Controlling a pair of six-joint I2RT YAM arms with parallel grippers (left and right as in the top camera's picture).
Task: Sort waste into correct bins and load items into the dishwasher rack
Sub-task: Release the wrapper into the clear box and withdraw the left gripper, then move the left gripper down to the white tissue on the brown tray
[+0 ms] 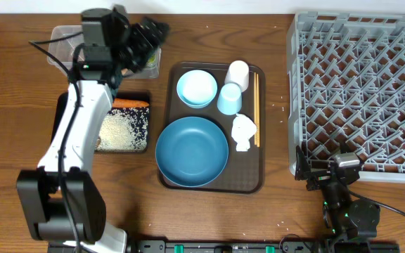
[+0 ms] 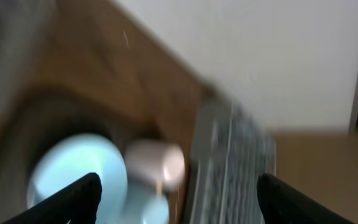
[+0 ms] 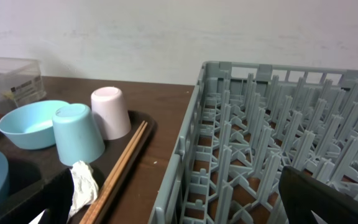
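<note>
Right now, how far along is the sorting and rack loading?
Done: carrot and rice lie in the black tray. In hand: nothing; the left gripper hangs open over the clear tub. Left: crumpled paper, dark blue dish, bowl, white cup, light blue cup and chopsticks on the brown tray; the rack holds nothing yet.

This reads as a robotics lab bench staged as a dish-clearing station, not a lived-in kitchen. A white-and-black robot arm (image 1: pixel 76 140) and a small black robot arm (image 1: pixel 343 211) stand at the near edge of a bare brown wooden surface (image 1: pixel 273 218) set against a plain white wall (image 3: pixel 166 31). The kitchenware is laid out like props: a large grey plastic lattice dishwasher rack (image 1: pixel 361 84), a loaded brown rectangular serving tray (image 1: pixel 248 176) and a clear rectangular plastic tub (image 1: pixel 60 36).
</note>
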